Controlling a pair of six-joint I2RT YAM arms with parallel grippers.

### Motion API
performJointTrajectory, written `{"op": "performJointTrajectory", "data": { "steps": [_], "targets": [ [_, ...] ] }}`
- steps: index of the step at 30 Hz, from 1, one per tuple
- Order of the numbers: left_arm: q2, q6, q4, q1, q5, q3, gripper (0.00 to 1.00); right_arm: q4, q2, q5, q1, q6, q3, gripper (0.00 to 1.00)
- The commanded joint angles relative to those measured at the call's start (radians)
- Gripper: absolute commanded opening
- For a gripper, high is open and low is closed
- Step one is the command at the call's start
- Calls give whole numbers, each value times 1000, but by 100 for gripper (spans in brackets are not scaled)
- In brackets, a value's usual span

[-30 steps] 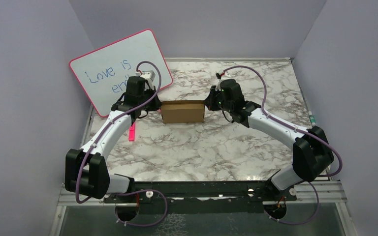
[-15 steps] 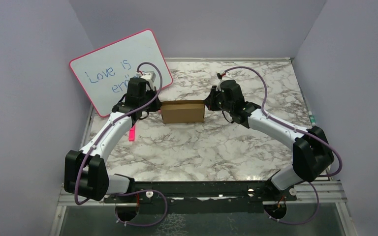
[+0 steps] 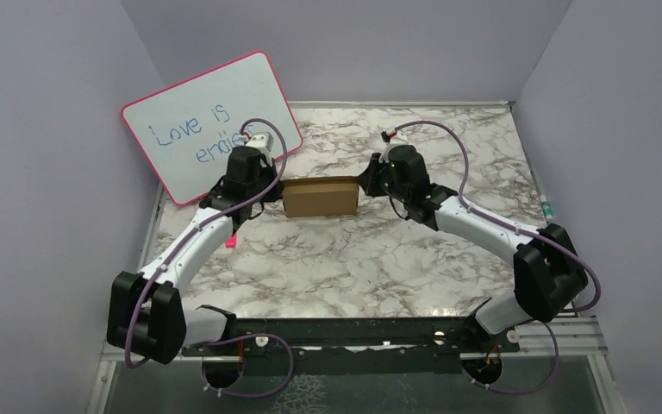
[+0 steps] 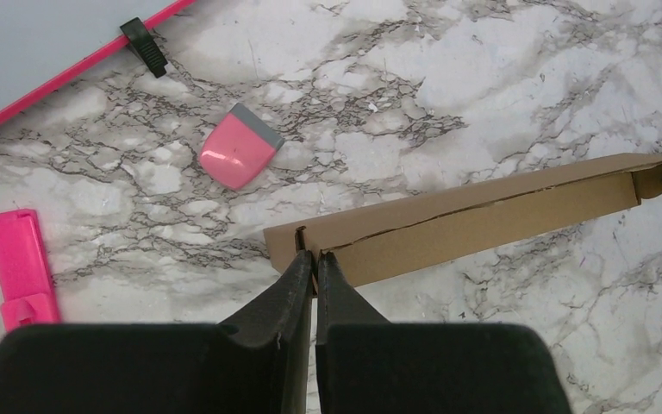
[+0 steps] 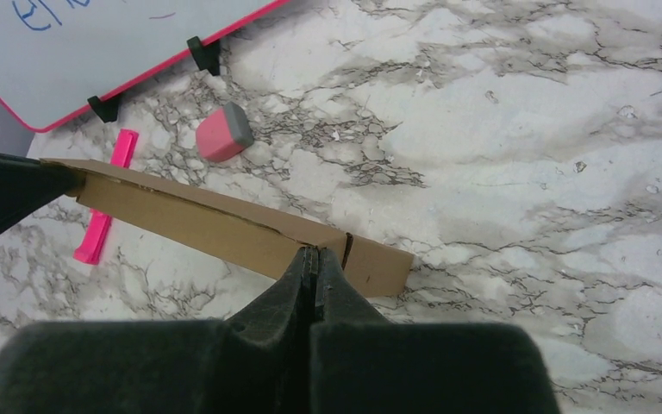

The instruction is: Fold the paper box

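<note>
The paper box point(image 3: 320, 197) is a flattened brown cardboard piece held up above the marble table, between my two arms. My left gripper point(image 3: 276, 191) is shut on its left end; in the left wrist view the fingertips point(image 4: 313, 255) pinch the cardboard wall point(image 4: 483, 220) beside a notch. My right gripper point(image 3: 364, 183) is shut on its right end; in the right wrist view the closed tips point(image 5: 313, 251) pinch the upper edge of the box point(image 5: 198, 222) near a slit. A crease runs along the box's length.
A pink-framed whiteboard point(image 3: 207, 112) with blue writing leans at the back left. A pink eraser point(image 4: 238, 155) lies behind the box. A pink marker point(image 3: 229, 241) lies under my left arm. Walls close in on the left, right and back.
My left arm has shifted slightly with its gripper still at the box's left end, uncovering more of the whiteboard's writing. The right arm and the box have barely moved.
</note>
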Motion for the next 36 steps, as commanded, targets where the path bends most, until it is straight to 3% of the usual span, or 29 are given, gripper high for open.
{"op": "performJointTrajectory", "data": {
  "steps": [1,8,18,28,33,36],
  "targets": [
    [-33,-38,-5,-36,-61,-80,6,-24,6,15,14,-33,-84,1],
    [-68,-57,58,-67,-158,-137,6,65,-2,-3,15,-55,-151,1],
    [-106,14,-4,-68,-289,-93,5,95,-13,13,15,-76,-177,1],
    [-82,-72,58,-107,-165,-161,7,111,-11,-16,14,-66,-186,1],
    [-104,-79,62,-122,-163,-171,15,111,-11,1,14,-57,-191,1],
    [-146,-89,60,-118,-166,-182,29,113,-20,22,14,-55,-200,1]
  ]
}}
